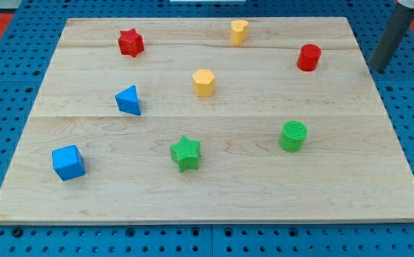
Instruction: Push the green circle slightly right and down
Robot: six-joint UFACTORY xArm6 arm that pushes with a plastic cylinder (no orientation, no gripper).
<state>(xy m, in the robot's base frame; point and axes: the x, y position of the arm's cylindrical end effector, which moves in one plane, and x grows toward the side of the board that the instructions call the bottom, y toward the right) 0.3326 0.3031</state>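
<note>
currently tool tip (379, 69) bare, grasping nothing, off board's (378, 200) right edge, up and right of green circle (293, 136) in the view.

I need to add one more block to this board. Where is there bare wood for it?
Bare wood lies along the view's bottom, below the green star and green circle, and right of the red cylinder. The left-centre is crowded. My tip is off the board's right edge.

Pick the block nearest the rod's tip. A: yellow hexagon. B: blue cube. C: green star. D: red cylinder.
D: my tip is off the board's right edge near the view's top, and the red cylinder stands just to its left, while the green circle lies lower down and every other block is farther left.
</note>
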